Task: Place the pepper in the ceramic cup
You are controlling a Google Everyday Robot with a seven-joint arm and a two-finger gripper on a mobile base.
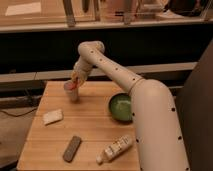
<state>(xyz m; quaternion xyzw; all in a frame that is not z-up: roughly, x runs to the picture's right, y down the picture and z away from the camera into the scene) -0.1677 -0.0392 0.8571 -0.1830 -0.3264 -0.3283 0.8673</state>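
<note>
The ceramic cup (70,94) is small and pale, and stands near the back left of the wooden table (92,131). My gripper (75,83) hangs right over its mouth, with the white arm reaching in from the right. A small red-orange bit, the pepper (74,87), shows at the gripper's tip just at the cup's rim. I cannot tell whether the pepper is still held or rests in the cup.
A dark green bowl (120,107) sits at the table's right, partly behind my arm. A pale block (52,116) lies at the left. A dark grey bar (72,148) and a white bottle (115,149) on its side lie near the front edge.
</note>
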